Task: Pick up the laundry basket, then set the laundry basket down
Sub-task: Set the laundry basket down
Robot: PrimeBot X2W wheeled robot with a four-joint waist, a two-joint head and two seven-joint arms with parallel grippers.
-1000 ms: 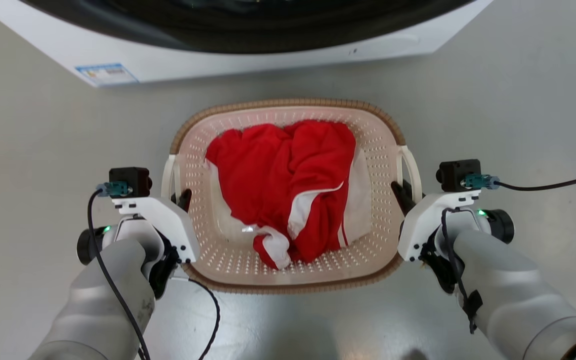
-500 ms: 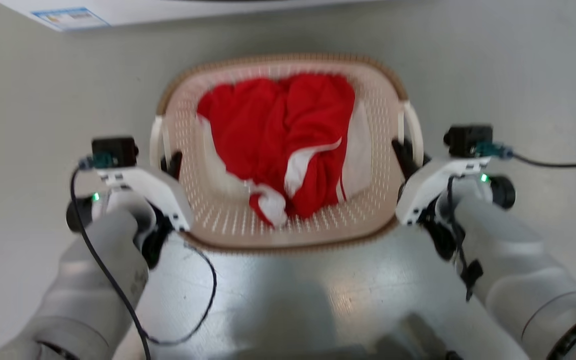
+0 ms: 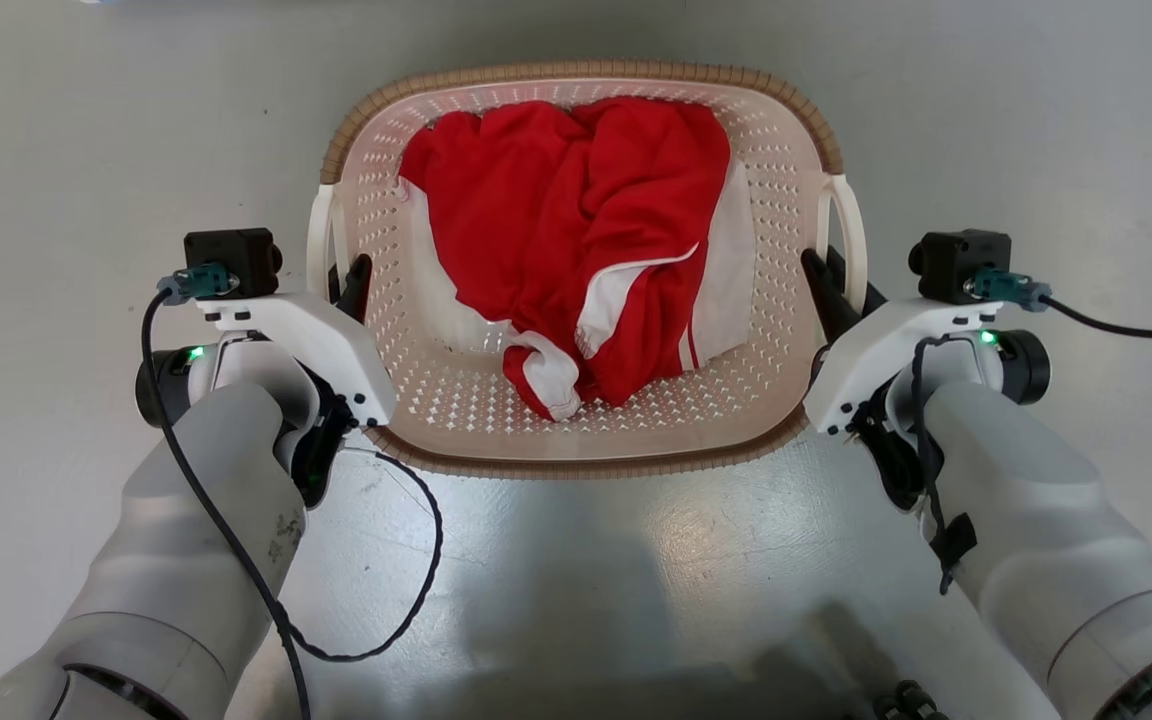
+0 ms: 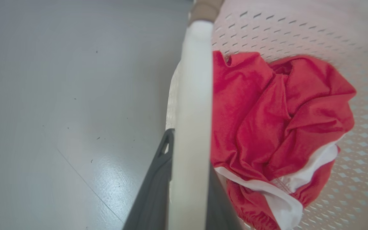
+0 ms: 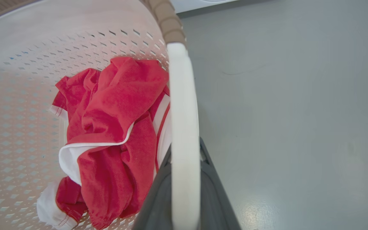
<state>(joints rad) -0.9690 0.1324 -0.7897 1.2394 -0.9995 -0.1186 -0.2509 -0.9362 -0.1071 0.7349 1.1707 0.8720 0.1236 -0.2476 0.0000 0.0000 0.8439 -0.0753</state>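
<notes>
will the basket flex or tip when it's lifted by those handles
Probably light: the basket holds just a red garment. Its thin perforated walls may flex slightly. With the left tool and right tool each on a side handle, it should hang fairly level.

Laundry basket (image 3: 576, 72): cream, perforated, brown woven-look rim, upright, sits between both grippers. White left handle (image 3: 317, 235) is pinched in left gripper (image 3: 346, 285), right handle (image 3: 854, 225) in right gripper (image 3: 841, 285). Red-and-white garment (image 3: 576, 230) inside.

Crumpled red-white garment (image 3: 576, 230); glossy grey floor (image 3: 56, 150), few dark specks.
</notes>
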